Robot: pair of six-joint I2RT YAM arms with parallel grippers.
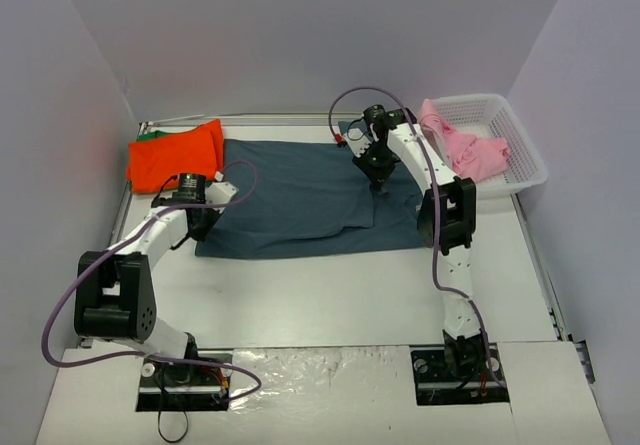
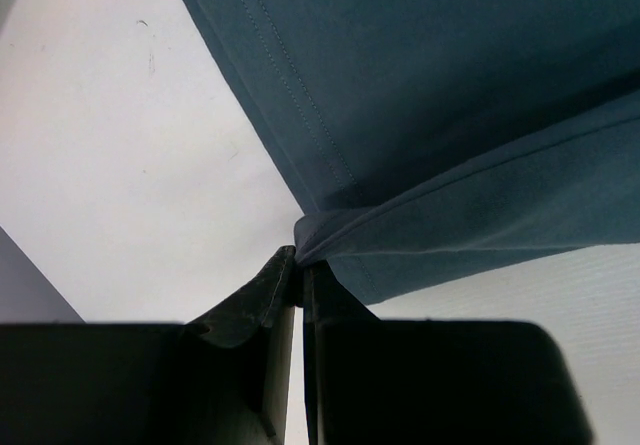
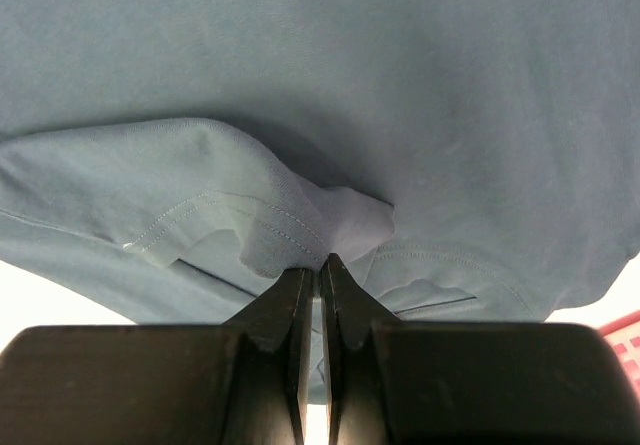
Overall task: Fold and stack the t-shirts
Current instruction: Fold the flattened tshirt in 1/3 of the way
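Lying spread on the desk point(image 1: 330, 285), long axis running left-right: dark slate-blue t-shirt point(image 1: 300, 200). Left jaws are pinching its near-left hem corner; right jaws are pinching a fold toward its right end.

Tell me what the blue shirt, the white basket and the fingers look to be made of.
The slate-blue t-shirt looks like soft matte knit cloth, probably cotton: stitched hems, limp folds. The basket seems moulded white plastic: rigid lattice walls. The fingers look matte black, hard plastic or rubber-faced; I cannot tell which.
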